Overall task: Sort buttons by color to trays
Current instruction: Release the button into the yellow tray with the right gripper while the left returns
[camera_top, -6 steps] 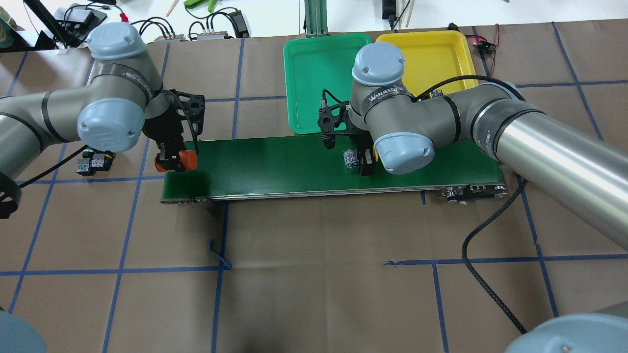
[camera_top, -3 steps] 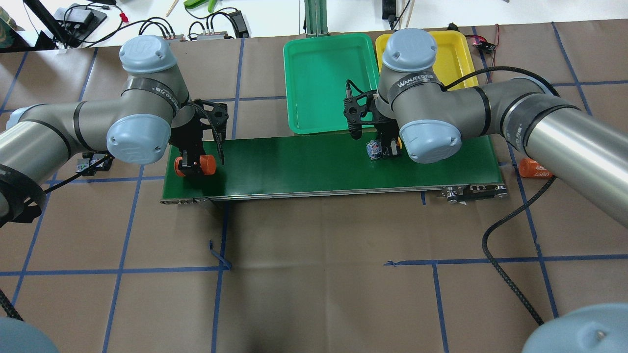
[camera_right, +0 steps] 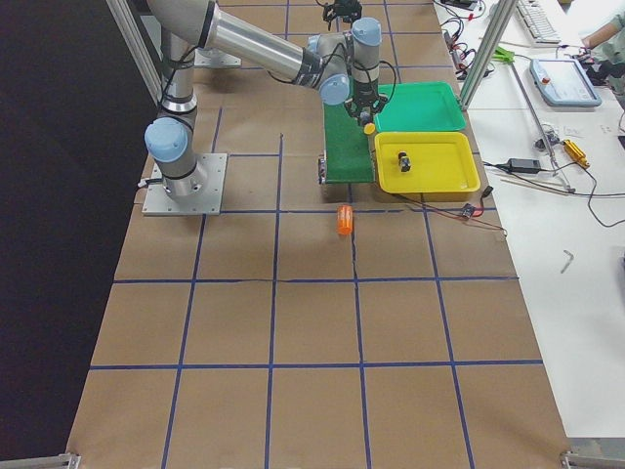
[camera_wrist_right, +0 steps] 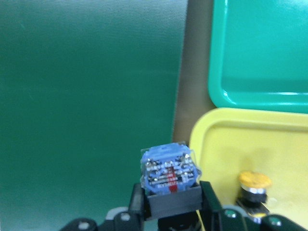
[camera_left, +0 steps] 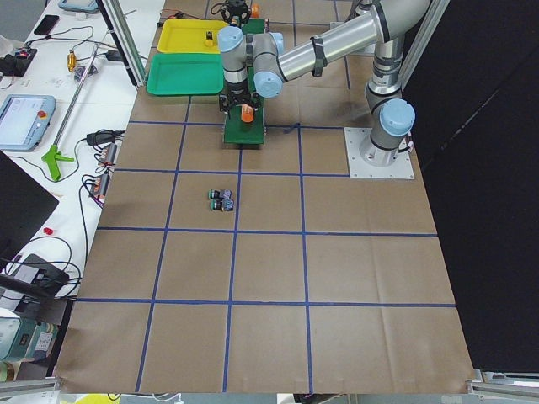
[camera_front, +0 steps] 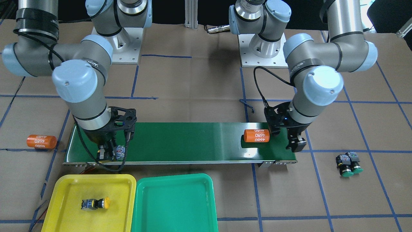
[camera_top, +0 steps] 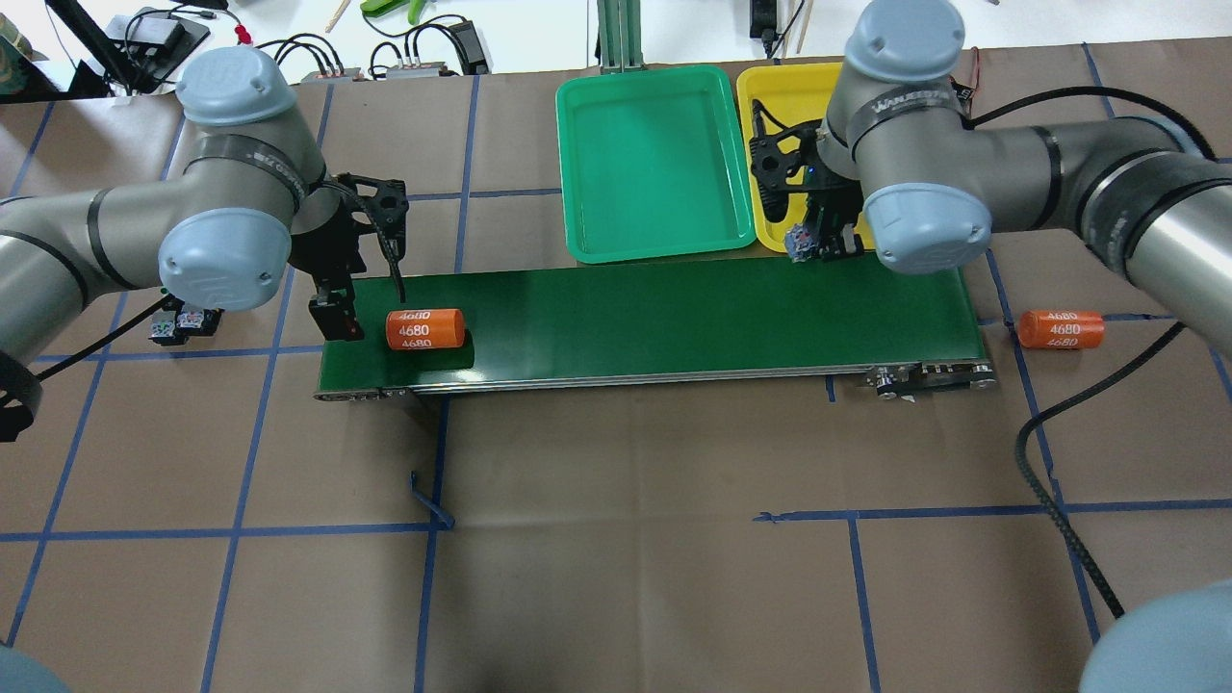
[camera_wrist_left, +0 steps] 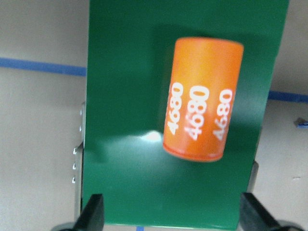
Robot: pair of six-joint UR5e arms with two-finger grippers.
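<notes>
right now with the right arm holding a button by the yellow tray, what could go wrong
The button in the right jaws hangs by the yellow tray's corner rim; released here, it might hit the rim and bounce out. The yellow button already in the tray lies close by and could get knocked. The orange cylinder lies on its side on the belt and may roll.

left fingers (camera_wrist_left: pixel 94 216) spread apart, right fingers (camera_wrist_right: pixel 210 204) clamped.
</notes>
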